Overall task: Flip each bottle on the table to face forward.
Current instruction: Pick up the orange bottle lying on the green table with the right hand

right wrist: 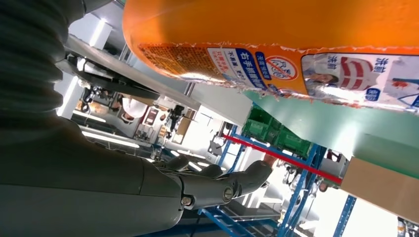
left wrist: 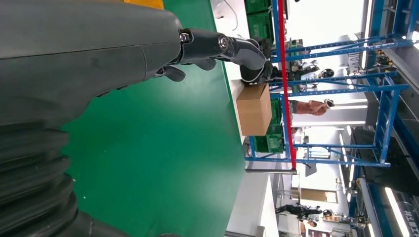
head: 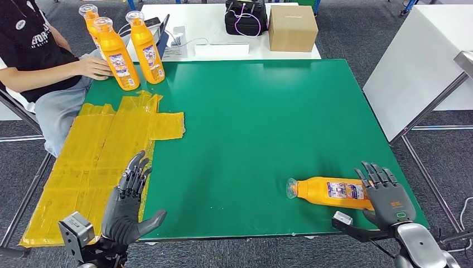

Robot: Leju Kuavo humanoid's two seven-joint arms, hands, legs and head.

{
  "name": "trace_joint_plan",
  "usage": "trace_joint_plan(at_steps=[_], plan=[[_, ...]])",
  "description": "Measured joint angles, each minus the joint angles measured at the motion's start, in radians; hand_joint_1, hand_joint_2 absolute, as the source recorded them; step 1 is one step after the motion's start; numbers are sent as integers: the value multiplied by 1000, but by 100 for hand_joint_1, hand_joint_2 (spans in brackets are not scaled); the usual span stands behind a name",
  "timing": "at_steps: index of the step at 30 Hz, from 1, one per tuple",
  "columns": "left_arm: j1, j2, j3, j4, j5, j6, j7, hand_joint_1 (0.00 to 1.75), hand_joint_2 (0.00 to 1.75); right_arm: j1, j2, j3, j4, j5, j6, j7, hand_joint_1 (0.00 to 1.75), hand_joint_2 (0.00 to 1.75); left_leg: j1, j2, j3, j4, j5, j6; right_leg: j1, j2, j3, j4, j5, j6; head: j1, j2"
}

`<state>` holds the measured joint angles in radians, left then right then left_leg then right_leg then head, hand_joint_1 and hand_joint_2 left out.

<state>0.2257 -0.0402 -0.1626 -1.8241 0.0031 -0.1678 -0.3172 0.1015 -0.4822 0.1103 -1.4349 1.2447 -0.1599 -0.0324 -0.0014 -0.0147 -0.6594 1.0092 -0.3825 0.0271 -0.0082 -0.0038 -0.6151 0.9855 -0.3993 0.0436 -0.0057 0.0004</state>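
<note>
An orange bottle (head: pixel 329 191) lies on its side near the front right of the green table (head: pixel 262 123), with its clear cap pointing left. My right hand (head: pixel 387 198) is at the bottle's base end, fingers spread and holding nothing. The right wrist view shows the bottle's label (right wrist: pixel 276 29) close beside that hand (right wrist: pixel 99 187), whose fingers are stretched out. My left hand (head: pixel 127 204) hovers with spread fingers at the front left, over the edge of a yellow sheet (head: pixel 95 156). Three orange bottles (head: pixel 117 56) (head: pixel 146 50) (head: pixel 89 19) stand upright at the back left.
A seated person (head: pixel 33 50) at the back left rests a hand (head: pixel 95 67) against the upright bottles. Behind the green table, a white table holds a cardboard box (head: pixel 291 28) and a black bag (head: pixel 245 17). Another white table (head: pixel 424 61) stands to the right.
</note>
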Motion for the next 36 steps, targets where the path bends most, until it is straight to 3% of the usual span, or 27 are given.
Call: trace_joint_plan(at_steps=[14, 15, 19, 20, 36], plan=[[-29, 4, -10, 23, 23, -24, 10, 0, 175, -119, 67, 8, 175, -98, 38, -56, 1, 175, 0, 0, 0, 0, 0, 0, 0, 0, 1, 0, 0, 0, 0, 0], [-32, 4, -11, 26, 25, -26, 11, 0, 175, -129, 73, 10, 195, -111, 43, -64, 10, 175, 0, 0, 1, 0, 0, 0, 0, 0, 1, 0, 0, 0, 0, 0], [-43, 5, -15, 37, 34, -31, 12, 0, 175, -169, 96, 11, 273, -176, 64, -98, 130, 175, 0, 3, 2, 0, 0, 0, 0, 1, 1, 0, 0, 0, 0, 0], [-46, 6, -16, 40, 36, -31, 12, 0, 175, -177, 100, 11, 289, -189, 71, -104, 139, 175, 0, 3, 2, 0, 0, 0, 0, 1, 1, 0, 0, 0, 0, 0], [-76, 9, -31, 88, 52, -44, 17, 0, 175, -319, 110, 69, 515, -197, 126, -102, 172, 175, 1, 6, 24, 0, -11, 2, 1, 2, 11, -3, -7, -2, 0, 0]])
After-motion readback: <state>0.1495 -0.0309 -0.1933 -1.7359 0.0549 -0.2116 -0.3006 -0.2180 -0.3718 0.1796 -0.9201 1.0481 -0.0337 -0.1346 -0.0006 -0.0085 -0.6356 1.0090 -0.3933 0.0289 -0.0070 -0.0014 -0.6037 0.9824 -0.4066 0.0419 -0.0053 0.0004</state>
